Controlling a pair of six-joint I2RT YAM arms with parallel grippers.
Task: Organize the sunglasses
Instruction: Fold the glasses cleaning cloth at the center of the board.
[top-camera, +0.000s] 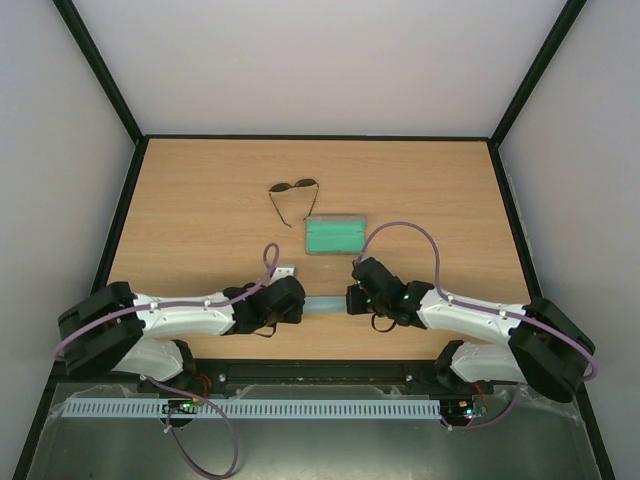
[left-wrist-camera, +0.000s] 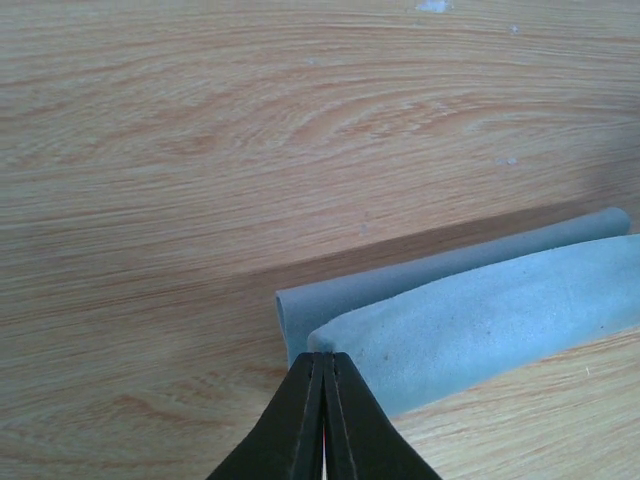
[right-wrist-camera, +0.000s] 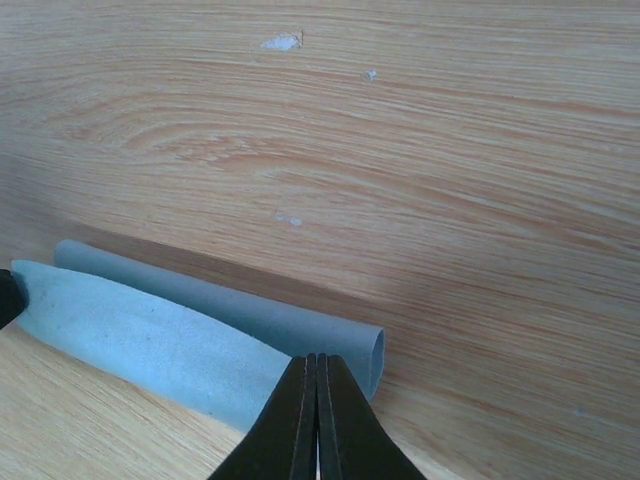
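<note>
The left jaws are clamped tight on one end of the folded blue cloth (left-wrist-camera: 480, 320); the right jaws pinch its other end. The sunglasses (top-camera: 294, 187) lie farther back on the tabletop (top-camera: 200, 200), near the case (top-camera: 335, 237).

My left gripper (left-wrist-camera: 322, 362) and right gripper (right-wrist-camera: 317, 362) are plain black. The cloth (left-wrist-camera: 480, 310) is pale blue, unpatterned. The table (top-camera: 200, 200) is light wood with wavy brown grain. The case (top-camera: 334, 237) is green inside, grey-rimmed; the sunglasses (top-camera: 304, 184) beyond it are dark with brownish lenses.
</note>
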